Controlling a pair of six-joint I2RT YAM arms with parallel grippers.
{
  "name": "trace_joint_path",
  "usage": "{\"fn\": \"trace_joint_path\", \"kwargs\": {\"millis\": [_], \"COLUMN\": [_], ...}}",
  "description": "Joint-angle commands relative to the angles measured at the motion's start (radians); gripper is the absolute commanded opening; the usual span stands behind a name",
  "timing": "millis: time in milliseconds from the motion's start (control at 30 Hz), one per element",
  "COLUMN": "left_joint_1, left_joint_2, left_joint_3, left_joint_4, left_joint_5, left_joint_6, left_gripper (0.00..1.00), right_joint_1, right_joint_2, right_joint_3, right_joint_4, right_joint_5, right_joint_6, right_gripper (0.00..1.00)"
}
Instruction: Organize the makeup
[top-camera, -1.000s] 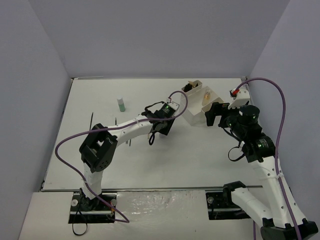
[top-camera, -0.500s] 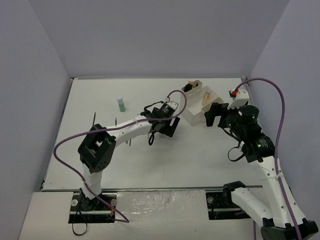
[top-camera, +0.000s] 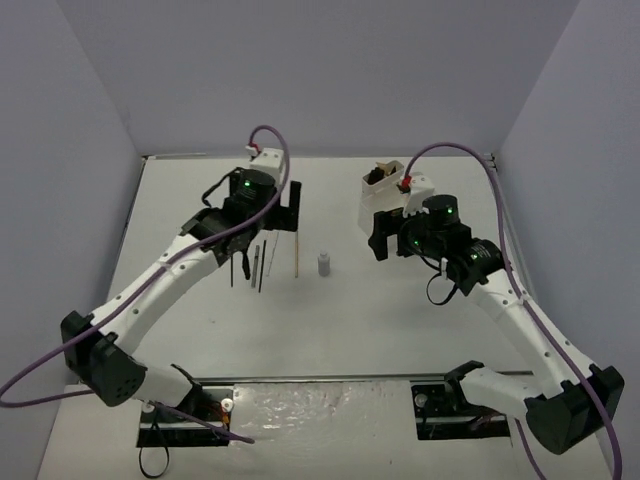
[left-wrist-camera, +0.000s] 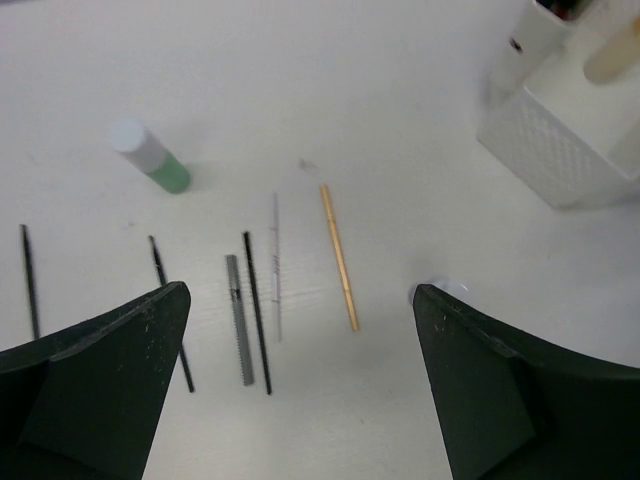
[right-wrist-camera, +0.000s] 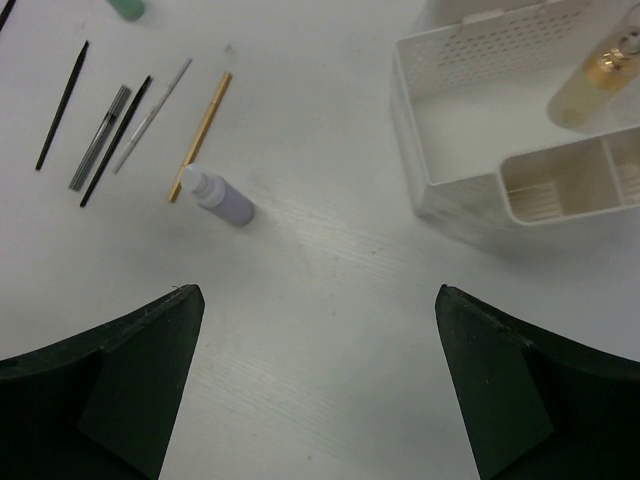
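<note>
Several thin makeup sticks lie side by side on the table: a tan pencil (left-wrist-camera: 339, 256), a grey stick (left-wrist-camera: 238, 318), a black pencil (left-wrist-camera: 257, 310) and a pale thin one (right-wrist-camera: 152, 115). A green bottle (left-wrist-camera: 150, 160) with a white cap stands beyond them. A small grey bottle (top-camera: 323, 263) stands alone right of the tan pencil (top-camera: 296, 255). My left gripper (top-camera: 285, 205) hangs open above the sticks, holding nothing. My right gripper (top-camera: 385, 235) is open and empty, between the grey bottle (right-wrist-camera: 222, 198) and the white box (right-wrist-camera: 500, 130).
The white compartment box (top-camera: 385, 195) stands at the back, right of centre, with an amber bottle (right-wrist-camera: 600, 85) in it and dark items in its rear compartment. Two more black sticks (left-wrist-camera: 170, 310) lie left of the group. Grey walls close in the table.
My left gripper has opened and swung from the table's middle to the back left. The grey bottle now stands free where it was. My right gripper has moved left.
</note>
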Motion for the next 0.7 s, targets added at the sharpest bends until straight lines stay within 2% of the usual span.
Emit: {"fn": "trace_joint_path", "kwargs": {"millis": [0,133,300,400,667], "left_joint_1": [0.13,0.2,0.236,0.248,0.253], "left_joint_2": [-0.246,-0.438,-0.609,-0.671,-0.721], "left_joint_3": [-0.107,-0.212,-0.362,-0.435,-0.491], "left_joint_4": [-0.022,-0.042,-0.036,-0.043,-0.08], "left_joint_5": [-0.083,-0.136,-0.197,-0.221,-0.282], "left_joint_6": [0.019,0.053,0.075,0.089,0.128], "left_gripper": [0.94,0.97,0.97,0.97,0.97], "right_joint_1": [0.173,0.26,0.337,0.358,0.365], "right_joint_2": [0.147,0.282,0.413,0.488,0.631], "right_joint_3": [0.093,0.138,0.187,0.224,0.32], "right_joint_4": [0.039,0.05,0.069,0.071,0.068], "right_joint_5": [0.099,0.152,0.219,0.253,0.257], "right_joint_6": [-0.009,0.004,0.02,0.023,0.032], "right_gripper": [0.98,0.98,0.95,0.92,0.81]}}
